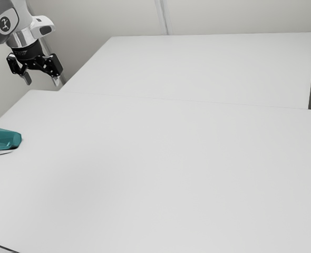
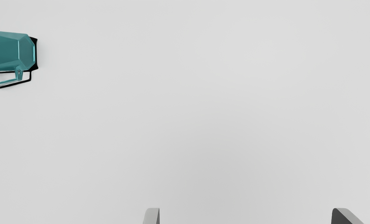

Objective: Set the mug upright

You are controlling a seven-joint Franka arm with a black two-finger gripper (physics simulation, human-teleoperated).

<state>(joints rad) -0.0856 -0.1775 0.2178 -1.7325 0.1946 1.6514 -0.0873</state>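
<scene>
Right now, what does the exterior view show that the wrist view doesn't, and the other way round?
Exterior view: the arm coming in from that view's upper left, and the wall.

Wrist view: the open loop of the handle, close up.

Both: the mug lying on its side, the table and the open pincer.

I log my Franka arm (image 1: 25, 15): white-and-grey shell (image 1: 40, 23), round dark badge (image 1: 0, 27), pale emblem (image 1: 5, 23), silvery collar (image 1: 22, 38); black gripper (image 1: 42, 82), pale dots (image 1: 51, 65), grey fingers (image 1: 27, 79).
</scene>
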